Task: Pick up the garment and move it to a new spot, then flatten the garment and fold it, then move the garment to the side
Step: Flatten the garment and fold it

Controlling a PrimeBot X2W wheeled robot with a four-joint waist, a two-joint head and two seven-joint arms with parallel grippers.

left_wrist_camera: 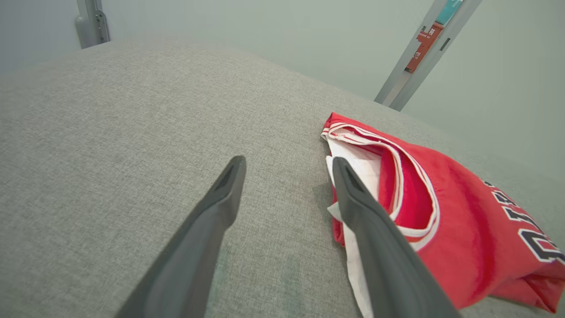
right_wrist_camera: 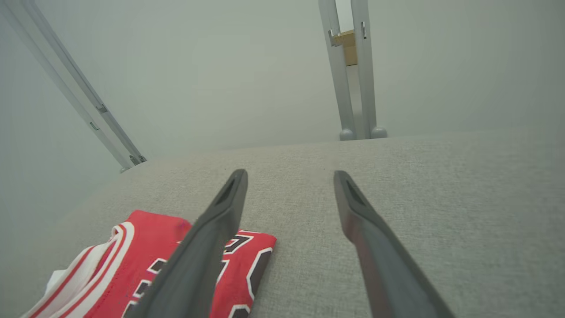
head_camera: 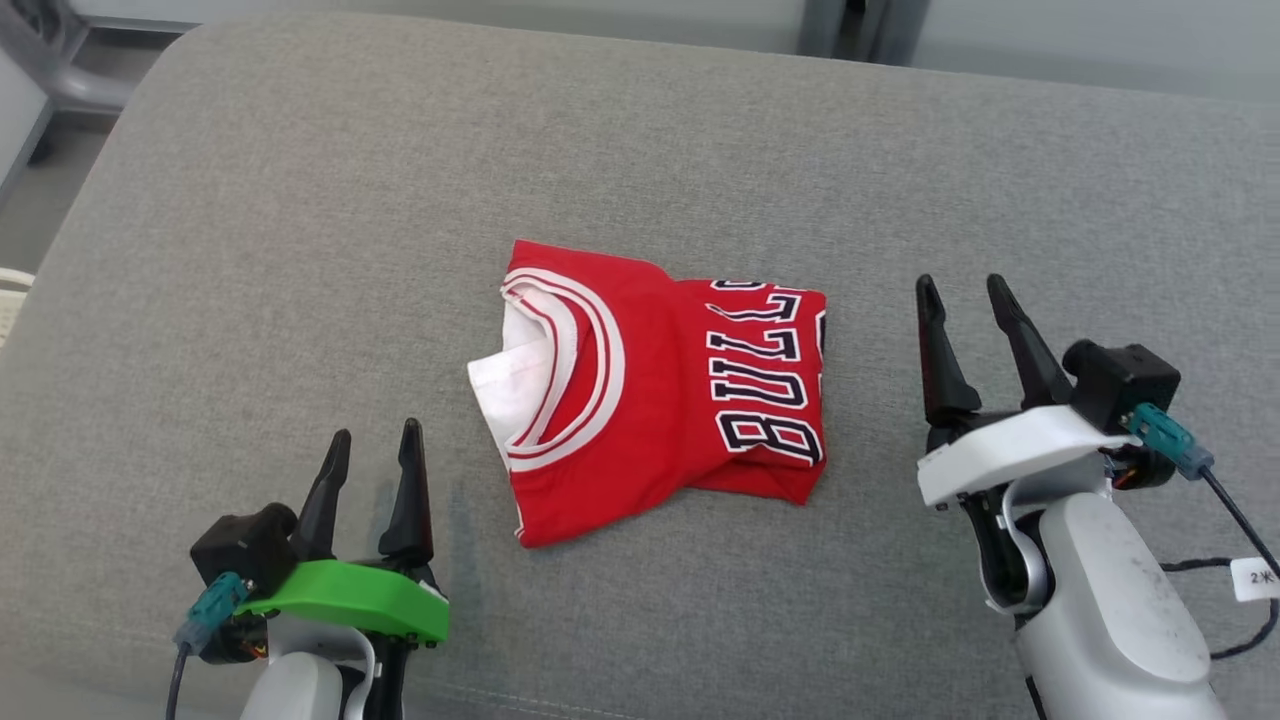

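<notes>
The garment (head_camera: 660,385) is a red jersey with white trim and dark lettering, folded into a compact packet in the middle of the grey cushion (head_camera: 300,250). My left gripper (head_camera: 375,440) stands open at the lower left, a little short of the jersey's white collar edge, with nothing between its fingers. In the left wrist view the garment (left_wrist_camera: 441,221) lies just right of the left gripper (left_wrist_camera: 287,163). My right gripper (head_camera: 960,285) is open to the right of the jersey, apart from it and empty. The right wrist view has the garment (right_wrist_camera: 132,265) at lower left of the right gripper (right_wrist_camera: 289,174).
The grey cushion's far edge (head_camera: 640,40) runs along the top, with pale floor and metal frame legs (right_wrist_camera: 353,88) beyond. A cable with a white tag (head_camera: 1255,580) hangs off my right wrist.
</notes>
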